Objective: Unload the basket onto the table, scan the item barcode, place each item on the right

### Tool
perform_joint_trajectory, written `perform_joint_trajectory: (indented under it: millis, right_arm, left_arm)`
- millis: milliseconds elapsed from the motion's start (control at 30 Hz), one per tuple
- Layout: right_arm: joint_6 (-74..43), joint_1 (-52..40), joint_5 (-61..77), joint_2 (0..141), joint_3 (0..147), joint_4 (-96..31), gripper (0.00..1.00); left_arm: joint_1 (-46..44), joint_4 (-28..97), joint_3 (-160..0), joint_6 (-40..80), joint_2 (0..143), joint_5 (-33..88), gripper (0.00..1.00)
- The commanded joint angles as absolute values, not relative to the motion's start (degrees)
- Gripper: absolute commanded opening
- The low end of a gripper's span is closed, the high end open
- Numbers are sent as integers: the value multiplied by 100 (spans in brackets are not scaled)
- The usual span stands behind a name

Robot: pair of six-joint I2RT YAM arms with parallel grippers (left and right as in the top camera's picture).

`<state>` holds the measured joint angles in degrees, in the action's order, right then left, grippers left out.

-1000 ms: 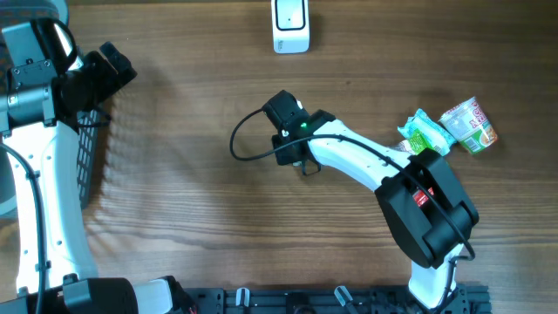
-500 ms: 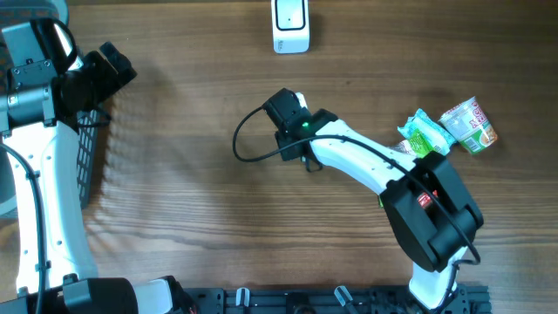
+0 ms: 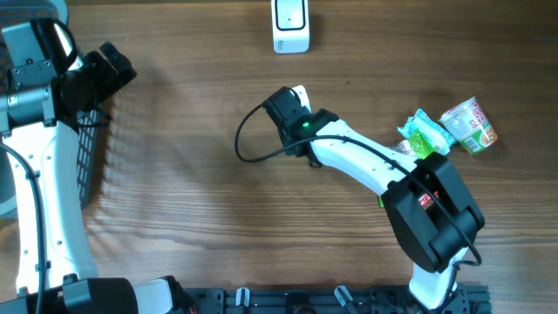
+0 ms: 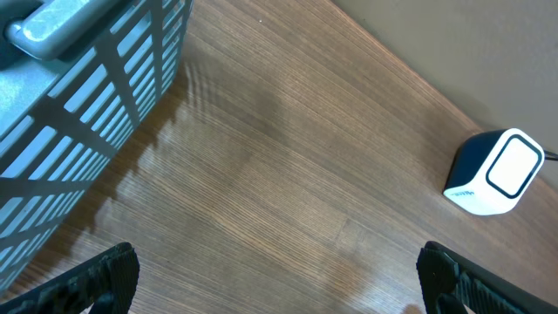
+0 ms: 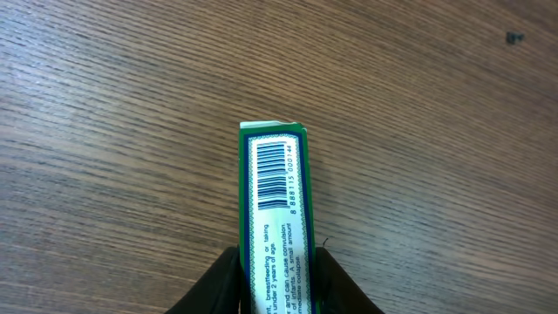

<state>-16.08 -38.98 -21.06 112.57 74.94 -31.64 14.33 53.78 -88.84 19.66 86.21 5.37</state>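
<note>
Wooden table (image 3: 174, 201) fills every view. On the right gripper (image 5: 277, 277), the jaws are clamped on a green box (image 5: 277, 227), its barcode (image 5: 273, 174) showing. The left gripper (image 4: 279, 275) jaws stand wide apart.

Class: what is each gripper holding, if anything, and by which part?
The right gripper clamps the green box by its near end; the left gripper holds nothing.

The green box (image 5: 277, 218) is cut off at the bottom edge.
</note>
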Motion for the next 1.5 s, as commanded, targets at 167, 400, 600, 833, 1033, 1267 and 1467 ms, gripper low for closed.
perform_joint_trajectory:
  millis: [167, 400, 600, 833, 1033, 1267, 1467]
  right_arm:
    - [-1525, -4064, -1441, 11100, 7592, -2899, 25]
    - [-1710, -4053, -720, 11098, 7592, -2956, 22]
    - [-1859, -4051, 534, 11100, 7590, -2832, 22]
    - [-1949, -3955, 891, 11100, 7590, -2532, 16]
    - [-1966, -3474, 1824, 11100, 7590, -2464, 16]
    - [-1970, -2842, 2541, 11161, 7524, -2464, 20]
    - [-1962, -2689, 2536, 11308, 7238, -2132, 24]
  left_arm:
    - [1452, 5367, -8892, 1981, 8641, 460, 100]
    - [1452, 5367, -8892, 1979, 8641, 458, 100]
    - [1452, 5367, -8892, 1981, 8641, 460, 100]
    - [1452, 5367, -8892, 1979, 8641, 458, 100]
    - [1452, 5367, -8892, 1979, 8641, 460, 100]
    - [1452, 5367, -8892, 1979, 8641, 460, 100]
    - [1452, 5367, -8892, 1981, 8641, 460, 100]
